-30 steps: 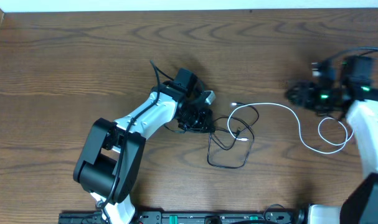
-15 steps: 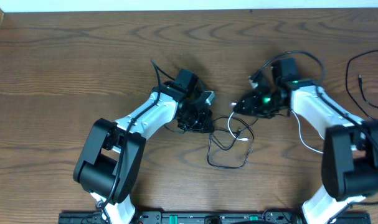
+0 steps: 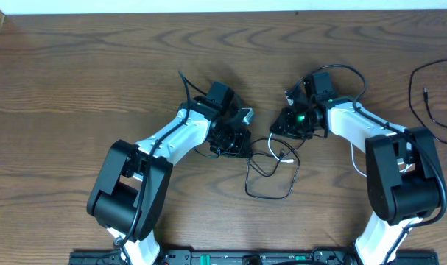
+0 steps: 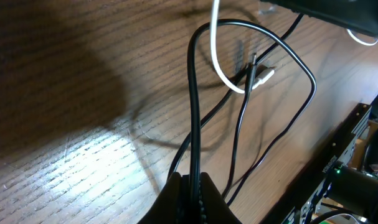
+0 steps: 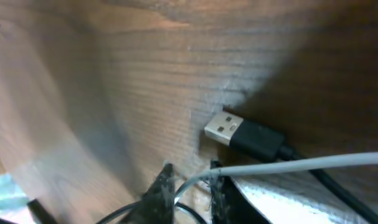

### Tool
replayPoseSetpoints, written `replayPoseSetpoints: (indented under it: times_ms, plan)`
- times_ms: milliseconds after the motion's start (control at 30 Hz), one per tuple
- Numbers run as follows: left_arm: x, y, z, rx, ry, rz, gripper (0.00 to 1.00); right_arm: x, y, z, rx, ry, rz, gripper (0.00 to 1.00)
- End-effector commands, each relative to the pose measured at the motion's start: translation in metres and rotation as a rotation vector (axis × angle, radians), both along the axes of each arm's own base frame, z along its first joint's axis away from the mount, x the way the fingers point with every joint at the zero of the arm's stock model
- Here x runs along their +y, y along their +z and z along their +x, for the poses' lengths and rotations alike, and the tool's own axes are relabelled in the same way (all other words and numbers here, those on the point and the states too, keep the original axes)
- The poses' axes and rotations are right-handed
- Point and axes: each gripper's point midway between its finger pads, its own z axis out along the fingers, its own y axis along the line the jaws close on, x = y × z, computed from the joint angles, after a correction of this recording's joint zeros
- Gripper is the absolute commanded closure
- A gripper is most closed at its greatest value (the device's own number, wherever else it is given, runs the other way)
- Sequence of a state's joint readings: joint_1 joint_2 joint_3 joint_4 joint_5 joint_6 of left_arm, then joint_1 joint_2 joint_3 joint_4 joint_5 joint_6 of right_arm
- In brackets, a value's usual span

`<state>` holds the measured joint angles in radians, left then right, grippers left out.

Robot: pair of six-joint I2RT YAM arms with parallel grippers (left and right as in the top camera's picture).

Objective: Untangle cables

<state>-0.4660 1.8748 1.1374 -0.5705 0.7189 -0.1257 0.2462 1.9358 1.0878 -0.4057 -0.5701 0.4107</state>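
The black cable (image 3: pixel 247 180) lies in loops at the table's middle, crossed with the white cable (image 3: pixel 354 158). My left gripper (image 3: pixel 234 143) is shut on the black cable (image 4: pixel 192 93), which runs straight out from between its fingers (image 4: pixel 192 186). The white cable (image 4: pixel 217 56) curves across the black loops. My right gripper (image 3: pixel 284 126) is low over the tangle's upper right. Its fingers (image 5: pixel 192 186) stand slightly apart with the white cable (image 5: pixel 313 163) passing between them. A black USB plug (image 5: pixel 238 132) lies just beyond. The white cable's far loop is hidden under the right arm.
The table is brown wood (image 3: pixel 98 66). A thicker black wire (image 3: pixel 422 92) curls at the far right edge. The arm bases and a black rail (image 3: pixel 208 258) run along the front edge.
My right arm swung in from the far right to the tangle and has come down around the white cable. The left gripper has held still on the black cable.
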Motion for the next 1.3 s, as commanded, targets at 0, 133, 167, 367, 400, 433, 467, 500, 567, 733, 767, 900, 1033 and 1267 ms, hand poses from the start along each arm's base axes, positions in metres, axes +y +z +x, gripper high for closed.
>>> replayPoseSetpoints:
  times_ms: [0,133,167,367,400,433,467,500,567,733,767,900,1033,1267]
  plan:
    - [0.003,-0.004,-0.003,-0.001,-0.011,0.015,0.93,0.004,-0.008,-0.003,0.033,-0.033,-0.027,0.9]
    - [0.003,-0.005,-0.003,0.002,-0.011,0.018,0.92,0.006,-0.012,-0.005,0.042,-0.053,-0.06,0.99]
    - [0.004,-0.005,-0.004,0.005,-0.011,0.018,0.92,0.008,-0.012,-0.006,0.046,-0.057,-0.062,0.99]
    - [0.004,-0.005,-0.005,0.012,-0.011,0.022,0.93,0.021,-0.005,0.0,0.014,-0.044,-0.014,0.99]
    - [0.005,-0.005,-0.006,0.014,-0.011,0.023,0.92,0.027,-0.001,0.003,-0.017,-0.014,0.018,0.99]
    - [0.005,-0.005,-0.006,0.015,-0.011,0.024,0.93,0.032,0.006,0.006,-0.053,0.019,0.059,0.99]
    - [0.005,-0.005,-0.007,0.018,-0.012,0.026,0.92,0.037,0.014,0.01,-0.083,0.044,0.105,0.99]
    - [0.006,-0.005,-0.008,0.022,-0.012,0.027,0.93,0.043,0.024,0.015,-0.116,0.066,0.163,0.99]
    - [0.006,-0.005,-0.009,0.028,-0.012,0.031,0.93,0.049,0.047,0.025,-0.185,0.095,0.275,0.99]
    - [0.006,-0.005,-0.009,0.029,-0.012,0.031,0.93,0.037,0.109,0.06,-0.367,0.083,0.469,0.99]
    - [0.006,-0.005,-0.009,0.029,-0.012,0.031,0.92,0.03,0.12,0.067,-0.402,0.069,0.488,0.99]
    - [0.006,-0.005,-0.009,0.029,-0.012,0.031,0.93,0.009,0.155,0.08,-0.499,0.051,0.552,0.99]
    - [0.006,-0.005,-0.009,0.029,-0.012,0.031,0.92,-0.017,0.172,0.091,-0.553,0.002,0.552,0.99]
    - [0.007,-0.006,-0.011,0.038,-0.012,0.036,0.93,-0.076,0.182,0.107,-0.611,-0.116,0.515,0.99]
